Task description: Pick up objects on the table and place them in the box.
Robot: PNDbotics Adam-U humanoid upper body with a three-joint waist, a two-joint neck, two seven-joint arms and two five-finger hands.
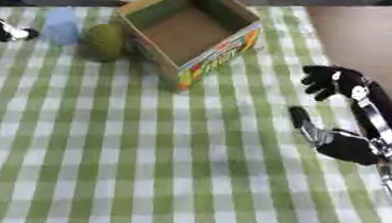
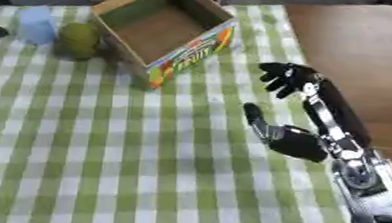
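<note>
An open cardboard box [image 1: 221, 55] with a colourful front wall stands at the far middle of the green checked cloth, and nothing shows inside it. Just left of it lies a round green fruit [image 1: 104, 41], with a pale blue cup-like thing [image 1: 63, 25] beside that. The black and white thing [image 1: 0, 28] at the left edge is my left hand, hovering over the cloth. My right hand [image 1: 346, 145] hovers over the cloth's right side, well right of the box, fingers stretched toward the far side with bent tips and thumb out to the left. It holds nothing.
The cloth's right edge runs just beyond my right hand, with a brown surface [image 1: 372, 37] past it. The cloth's near edge shows at the lower right. Dark shapes stand behind the table's far edge.
</note>
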